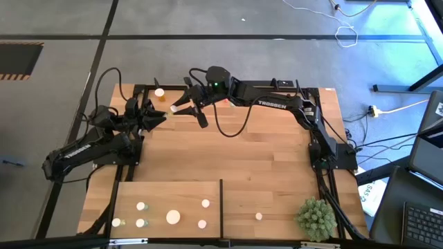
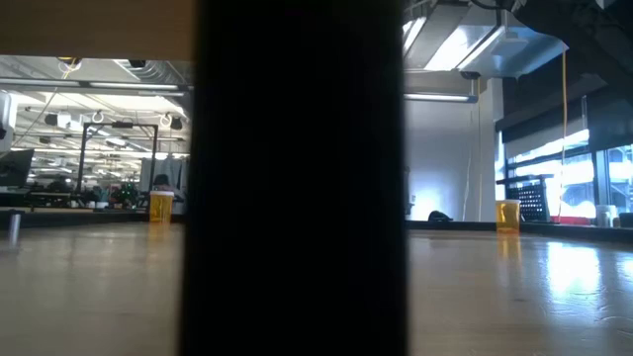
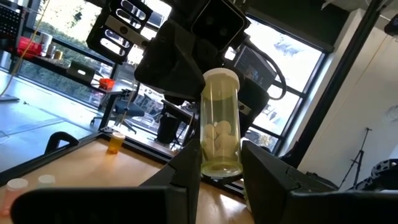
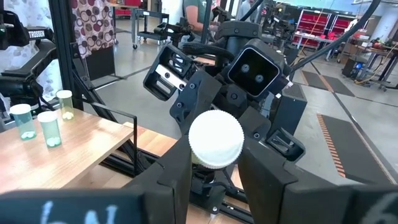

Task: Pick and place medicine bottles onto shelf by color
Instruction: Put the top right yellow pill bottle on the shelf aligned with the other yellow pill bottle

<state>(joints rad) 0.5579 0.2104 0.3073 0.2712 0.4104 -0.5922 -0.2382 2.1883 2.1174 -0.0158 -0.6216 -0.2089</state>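
A clear greenish medicine bottle with a white cap is in the air over the table's far left part, with one gripper on each end. My left gripper reaches in from the left and is shut on its bottom end. My right gripper comes from the right, shut around its cap. The shelf, a pale board with a dark divider, lies at the near edge. Several bottles stand on their bases left of the divider and one bottle stands right of it. My left gripper pinches the bottle's bottom end between its two fingers, coming from the table's left and slanting a little upward. The bottle sticks out beyond the fingertips, clear of the table. My right gripper has the white cap between its two fingers, coming level from the table's right. The cap fills the gap between them.
An orange bottle stands at the far left edge, close to both grippers. A spiky green plant ball sits at the near right corner. In the low view a dark upright blocks the middle. The tabletop's centre is bare wood.
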